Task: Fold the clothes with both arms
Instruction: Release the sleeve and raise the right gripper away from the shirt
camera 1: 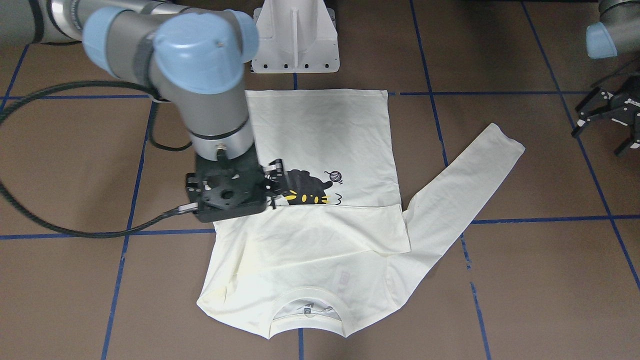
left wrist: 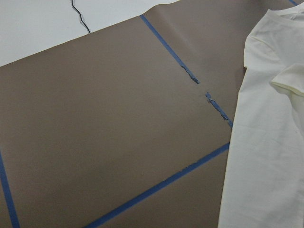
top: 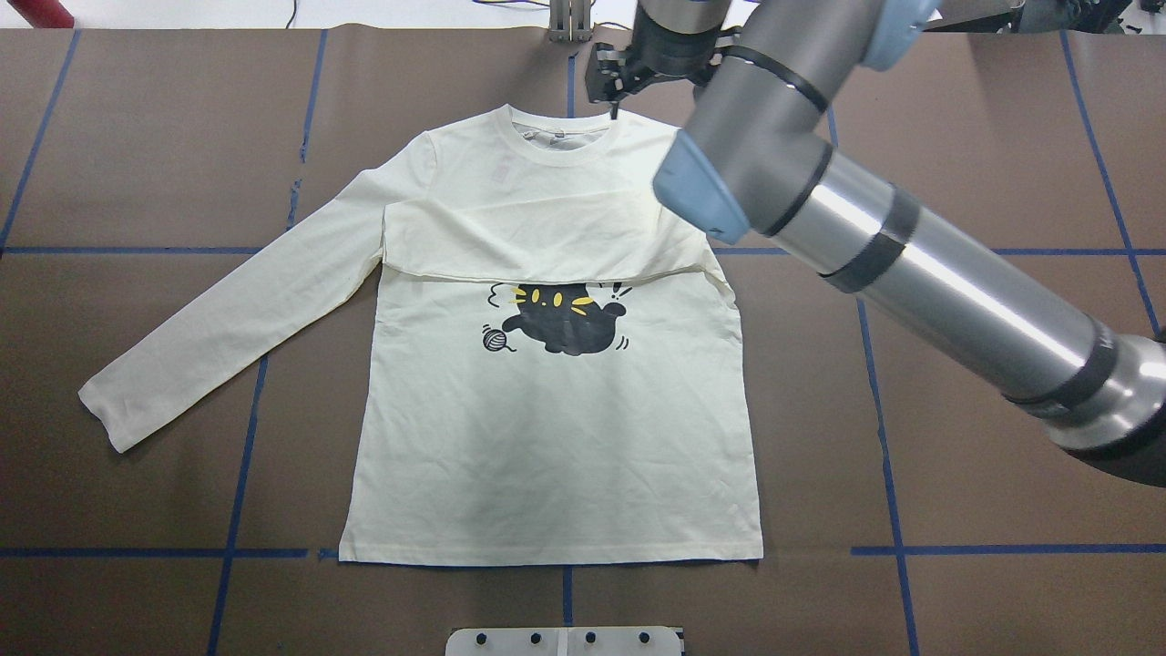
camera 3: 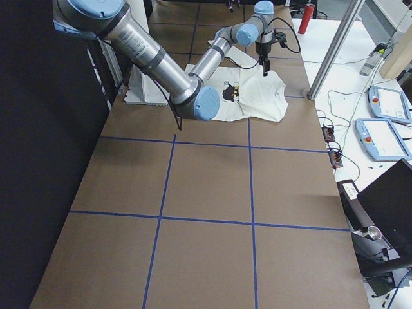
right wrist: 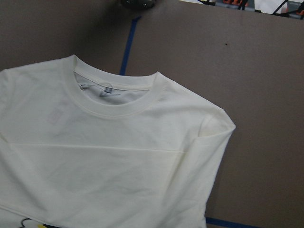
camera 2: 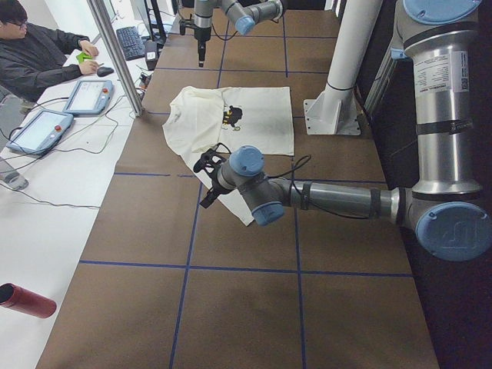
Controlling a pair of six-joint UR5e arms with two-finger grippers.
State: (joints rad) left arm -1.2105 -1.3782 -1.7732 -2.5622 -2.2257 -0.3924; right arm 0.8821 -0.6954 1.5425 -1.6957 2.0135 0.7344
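The cream-white long-sleeved cat-print T-shirt (top: pixel 547 456) lies mid-frame on the brown surface (top: pixel 137 137), one sleeve folded across; next, probably, the open left fingers (camera 1: pixel 587 121) should take the outstretched sleeve (top: pixel 228 319); the right fingers (camera 1: pixel 276 167) I cannot judge.

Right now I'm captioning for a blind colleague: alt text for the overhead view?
A cream long-sleeved T-shirt lies print-up on a brown table, one sleeve folded across its chest, the other spread out. The right arm reaches over one shoulder.
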